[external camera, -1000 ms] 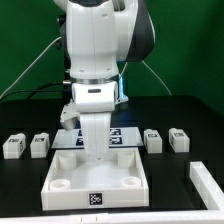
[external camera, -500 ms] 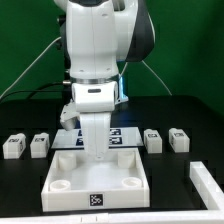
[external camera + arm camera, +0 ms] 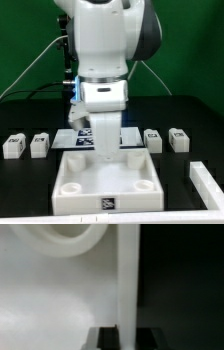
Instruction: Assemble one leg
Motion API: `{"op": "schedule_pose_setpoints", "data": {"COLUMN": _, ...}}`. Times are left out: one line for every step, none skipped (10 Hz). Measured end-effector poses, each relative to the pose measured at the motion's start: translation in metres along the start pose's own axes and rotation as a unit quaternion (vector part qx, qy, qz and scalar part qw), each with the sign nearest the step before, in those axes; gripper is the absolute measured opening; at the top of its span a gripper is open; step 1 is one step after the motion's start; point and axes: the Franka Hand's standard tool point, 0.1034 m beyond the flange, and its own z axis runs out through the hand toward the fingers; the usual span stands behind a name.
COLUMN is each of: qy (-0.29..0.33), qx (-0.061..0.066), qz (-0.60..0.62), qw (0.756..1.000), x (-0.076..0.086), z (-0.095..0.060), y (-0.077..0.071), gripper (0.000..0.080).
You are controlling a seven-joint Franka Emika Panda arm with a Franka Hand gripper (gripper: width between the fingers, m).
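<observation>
1. Exterior view: the gripper points straight down at the rear wall of the square panel, which lies by the tabletop's near edge; four legs stand apart from it, one leg and its neighbour toward the exterior view's left edge, two more toward the right; tags face the camera; too squat to tell a long axis.
2. Wrist view: the fingers are clamped on the panel's upright wall, one each side; a round socket lies beyond.
</observation>
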Motion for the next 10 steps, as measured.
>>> {"op": "schedule_pose_setpoints", "data": {"qy": 0.004, "qx": -0.004, "qz": 0.002, "qw": 1.000, "x": 0.014, "z": 0.001, "y": 0.008, "gripper": 0.0058}}
{"op": "schedule_pose_setpoints", "data": {"qy": 0.008, "qx": -0.010, "qz": -0.003, "qw": 1.000, "x": 0.023, "z": 0.002, "y": 0.019, "gripper": 0.0058}}
{"op": "schedule_pose_setpoints", "data": {"qy": 0.011, "qx": -0.015, "qz": -0.001, "qw": 1.000, "x": 0.029, "z": 0.001, "y": 0.029, "gripper": 0.0058}}
{"op": "schedule_pose_setpoints", "data": {"qy": 0.013, "qx": -0.018, "qz": 0.000, "qw": 1.000, "x": 0.034, "z": 0.001, "y": 0.036, "gripper": 0.0058}}
{"op": "schedule_pose_setpoints", "data": {"qy": 0.014, "qx": -0.017, "qz": 0.000, "qw": 1.000, "x": 0.037, "z": 0.001, "y": 0.041, "gripper": 0.0058}}
{"op": "schedule_pose_setpoints", "data": {"qy": 0.014, "qx": -0.011, "qz": 0.000, "qw": 1.000, "x": 0.039, "z": 0.001, "y": 0.041, "gripper": 0.0058}}
{"op": "schedule_pose_setpoints", "data": {"qy": 0.014, "qx": -0.007, "qz": 0.001, "qw": 1.000, "x": 0.043, "z": 0.000, "y": 0.042, "gripper": 0.0058}}
{"op": "schedule_pose_setpoints", "data": {"qy": 0.015, "qx": -0.004, "qz": 0.000, "qw": 1.000, "x": 0.048, "z": 0.000, "y": 0.042, "gripper": 0.0058}}
{"op": "schedule_pose_setpoints", "data": {"qy": 0.015, "qx": -0.001, "qz": -0.002, "qw": 1.000, "x": 0.050, "z": 0.002, "y": 0.042, "gripper": 0.0058}}
{"op": "schedule_pose_setpoints", "data": {"qy": 0.014, "qx": 0.006, "qz": -0.002, "qw": 1.000, "x": 0.051, "z": 0.003, "y": 0.042, "gripper": 0.0058}}
